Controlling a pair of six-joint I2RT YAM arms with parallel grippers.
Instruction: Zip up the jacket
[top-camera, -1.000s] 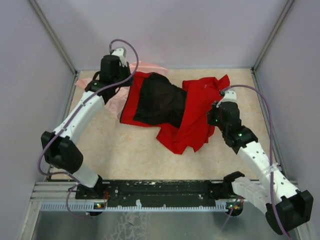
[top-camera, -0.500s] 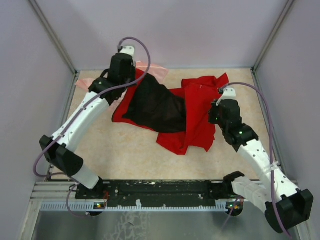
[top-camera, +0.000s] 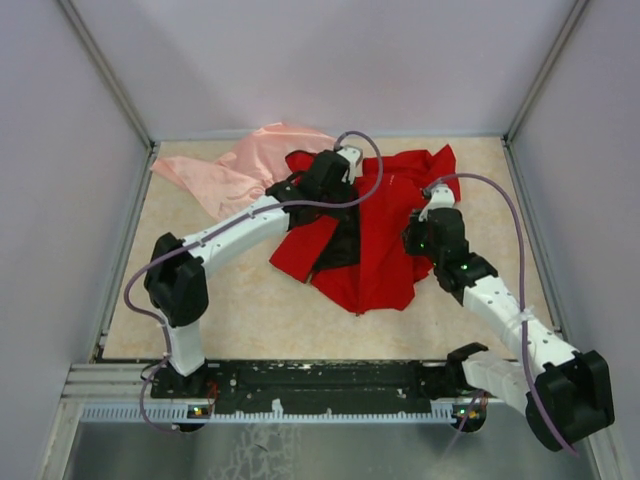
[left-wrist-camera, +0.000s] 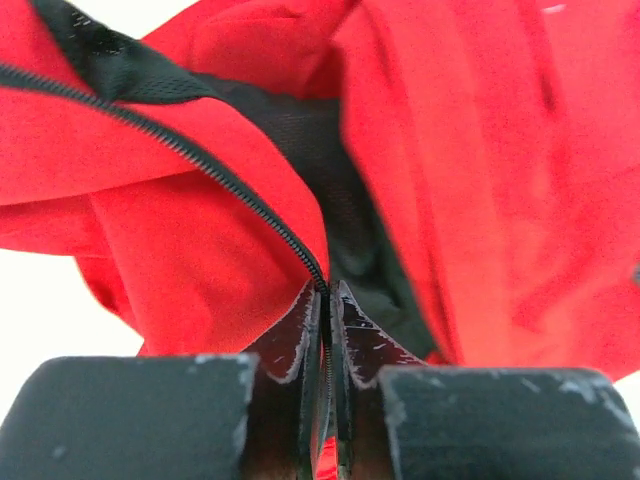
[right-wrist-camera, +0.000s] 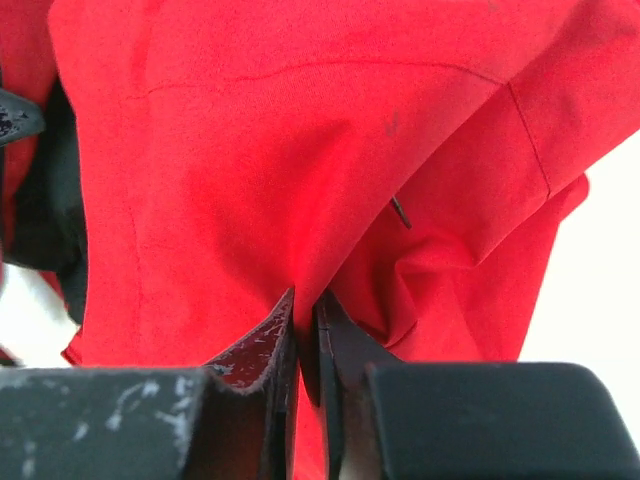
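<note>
The red jacket (top-camera: 385, 245) lies crumpled at mid-table, with a strip of its black lining (top-camera: 345, 240) showing. My left gripper (top-camera: 335, 172) reaches over its upper left part. In the left wrist view that gripper (left-wrist-camera: 328, 290) is shut on the jacket's front edge, and the black zipper teeth (left-wrist-camera: 200, 160) run up and to the left from its tips. My right gripper (top-camera: 422, 228) sits at the jacket's right side. In the right wrist view it (right-wrist-camera: 305, 300) is shut on a fold of red fabric (right-wrist-camera: 250, 150).
A pale pink cloth (top-camera: 240, 168) lies at the back left, touching the jacket's upper edge. Grey walls enclose the table on three sides. The black base rail (top-camera: 320, 380) runs along the near edge.
My left arm has swung right, carrying the jacket's front edge across the black lining and covering most of it. The pink cloth is now uncovered. The right gripper has shifted slightly left.
</note>
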